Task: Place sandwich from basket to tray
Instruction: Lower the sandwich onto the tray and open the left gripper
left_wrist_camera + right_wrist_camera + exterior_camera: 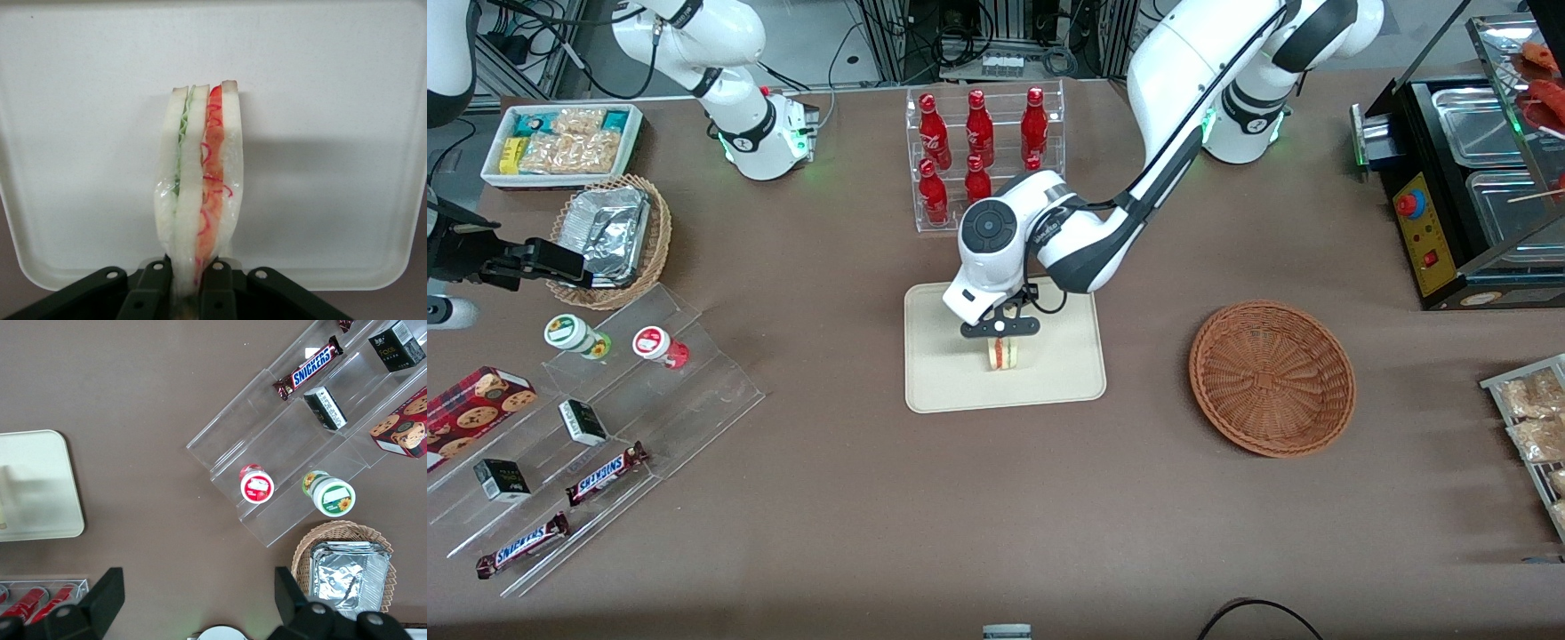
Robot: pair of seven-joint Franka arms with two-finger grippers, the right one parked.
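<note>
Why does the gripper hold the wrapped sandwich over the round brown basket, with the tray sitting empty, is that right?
Not quite. The gripper does hold the wrapped sandwich, but over the cream tray, not the basket. The round brown basket is the empty one, lying toward the working arm's end of the table. The front view shows this, and the left wrist view shows the tray under the sandwich.

table: brown | on it: tray, basket, bottle rack | gripper: over tray

sandwich base hidden between gripper fingers
</note>
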